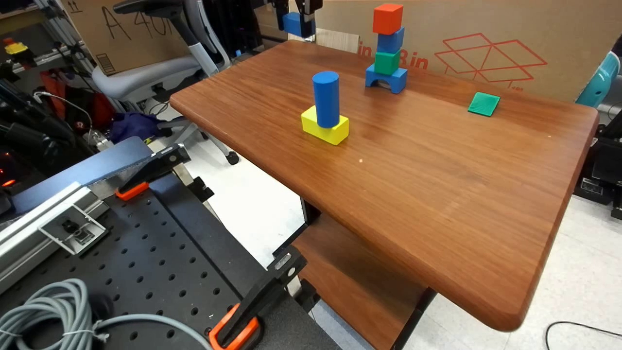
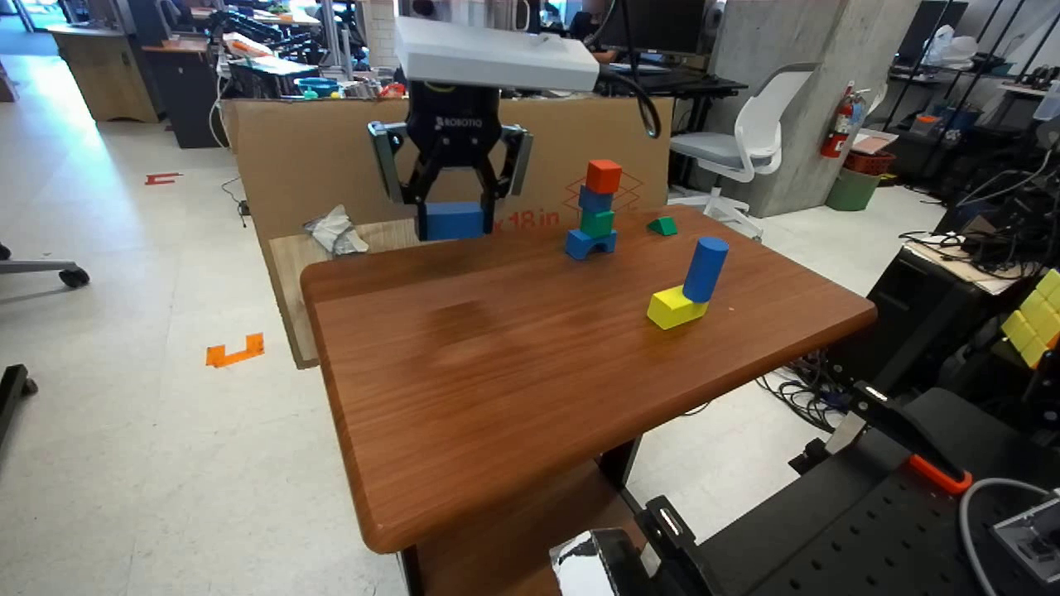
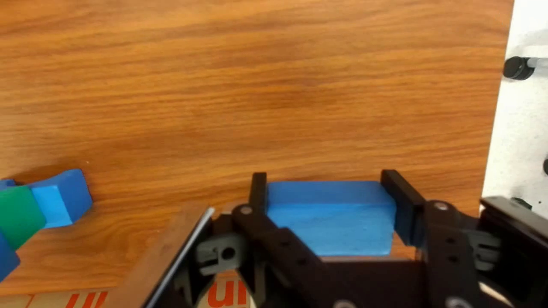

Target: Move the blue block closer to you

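Observation:
The blue block (image 1: 292,22) is a plain, squat blue piece held in the air. It also shows in an exterior view (image 2: 455,221) and in the wrist view (image 3: 329,222). My gripper (image 2: 455,217) is shut on it, with one black finger against each end, also seen in the wrist view (image 3: 326,194). The block hangs above the far part of the wooden table (image 2: 497,372), apart from the surface, with a dark shadow below. Part of its lower left in the wrist view is hidden by a finger linkage.
A tower of red, green and blue blocks (image 1: 387,63) stands near the table's back edge. A blue cylinder (image 1: 326,99) stands at a yellow block (image 1: 324,130). A green triangular piece (image 2: 662,226) lies behind. A cardboard box (image 2: 306,165) stands behind the table.

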Controlling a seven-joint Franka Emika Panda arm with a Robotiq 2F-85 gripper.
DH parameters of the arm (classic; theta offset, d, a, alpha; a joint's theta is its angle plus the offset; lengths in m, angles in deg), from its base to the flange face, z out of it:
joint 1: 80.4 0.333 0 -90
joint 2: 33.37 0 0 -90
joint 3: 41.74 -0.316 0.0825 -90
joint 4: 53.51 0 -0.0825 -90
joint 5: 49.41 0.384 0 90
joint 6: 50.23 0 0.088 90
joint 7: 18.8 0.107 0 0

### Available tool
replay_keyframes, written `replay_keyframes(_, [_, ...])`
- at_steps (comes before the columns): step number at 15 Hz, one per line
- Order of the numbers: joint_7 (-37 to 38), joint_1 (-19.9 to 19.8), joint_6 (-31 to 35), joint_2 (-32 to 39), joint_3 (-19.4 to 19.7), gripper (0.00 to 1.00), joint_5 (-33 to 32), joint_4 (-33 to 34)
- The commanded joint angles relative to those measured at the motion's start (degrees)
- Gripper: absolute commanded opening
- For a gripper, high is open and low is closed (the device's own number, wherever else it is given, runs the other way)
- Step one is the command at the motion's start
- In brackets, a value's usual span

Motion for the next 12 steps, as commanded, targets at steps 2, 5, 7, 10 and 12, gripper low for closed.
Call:
replay_keyframes(2, [-2.3,-0.9,-1.3,-6.1,-1.0,0.42,0.5,-8.7])
replay_keyframes(5, [-1.8,-0.3,-1.2,-8.0,-1.0,0.42,-0.3,-12.9])
replay_keyframes(7, [-1.6,0.0,-0.9,-9.1,-1.2,0.42,-0.7,-15.7])
replay_keyframes(10, [-0.8,0.8,-0.2,-10.7,-0.7,0.42,-2.8,-19.6])
replay_keyframes(12, [-0.7,0.8,0.1,-11.8,-0.4,0.42,-4.4,-22.0])
